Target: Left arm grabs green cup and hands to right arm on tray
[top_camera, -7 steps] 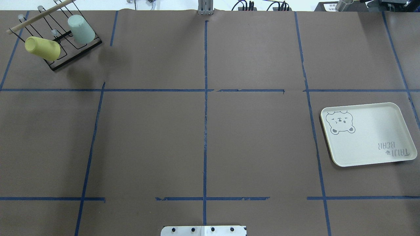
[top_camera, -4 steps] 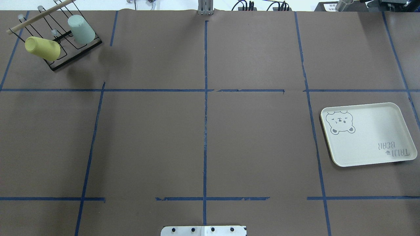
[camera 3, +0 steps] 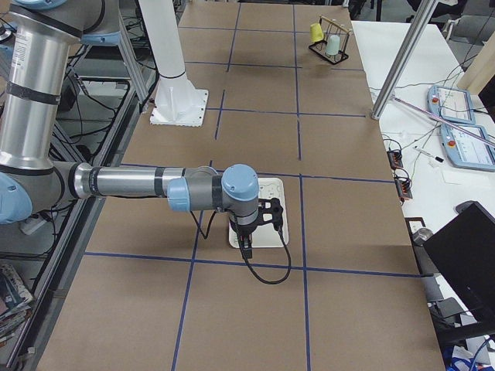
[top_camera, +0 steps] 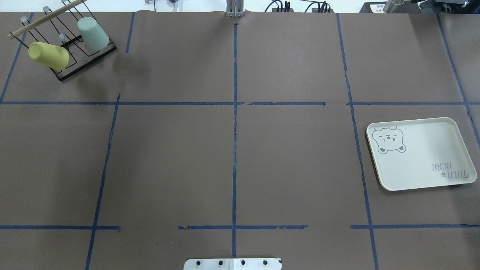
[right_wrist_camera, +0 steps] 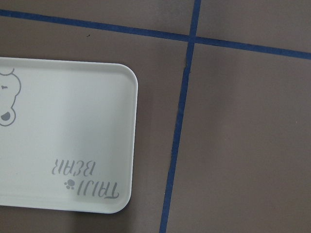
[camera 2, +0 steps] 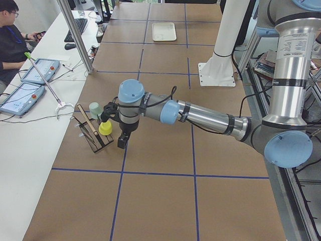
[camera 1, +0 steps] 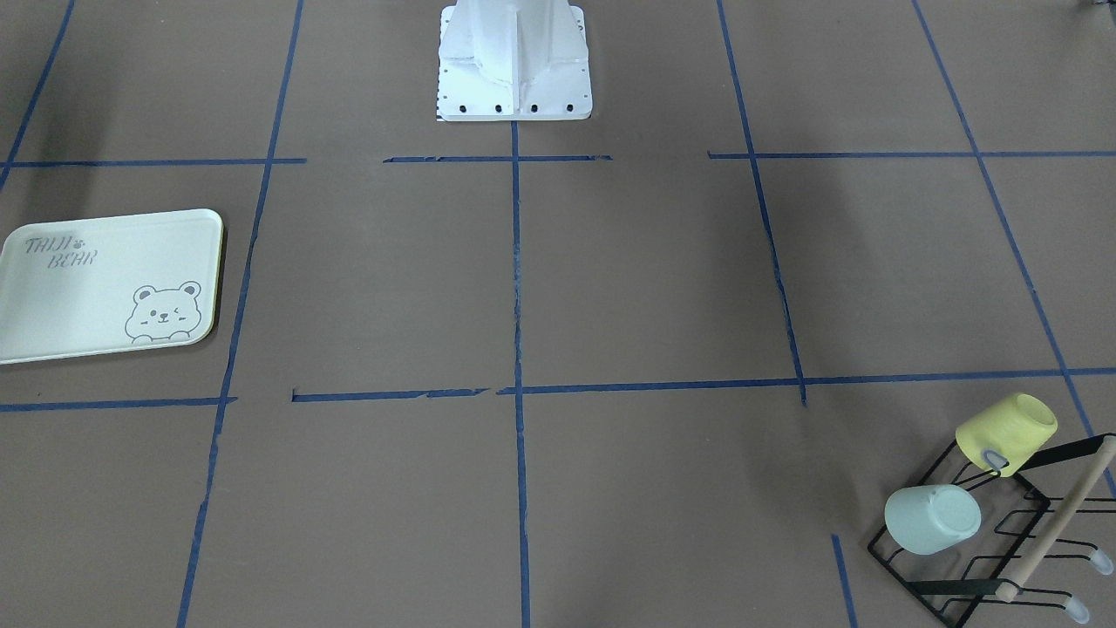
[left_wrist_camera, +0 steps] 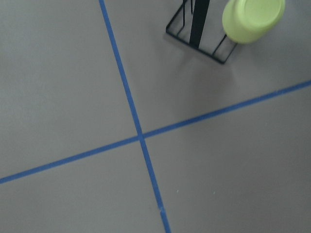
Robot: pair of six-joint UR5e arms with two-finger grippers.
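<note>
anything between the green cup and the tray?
Overhead view: past the rack, only bare brown table with blue tape lines between green cup and tray.

Light falls even and soft from above, without glare. On the bench (top_camera: 285,157) only faint, wide shadows lie, in the upper left of the overhead view. The left wrist view is slightly blurred. The tray (right_wrist_camera: 97,121) looks bright, nearly washed out.

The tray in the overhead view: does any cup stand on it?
No, the tray carries only its bear drawing; the green cup sits on the black wire rack.
</note>
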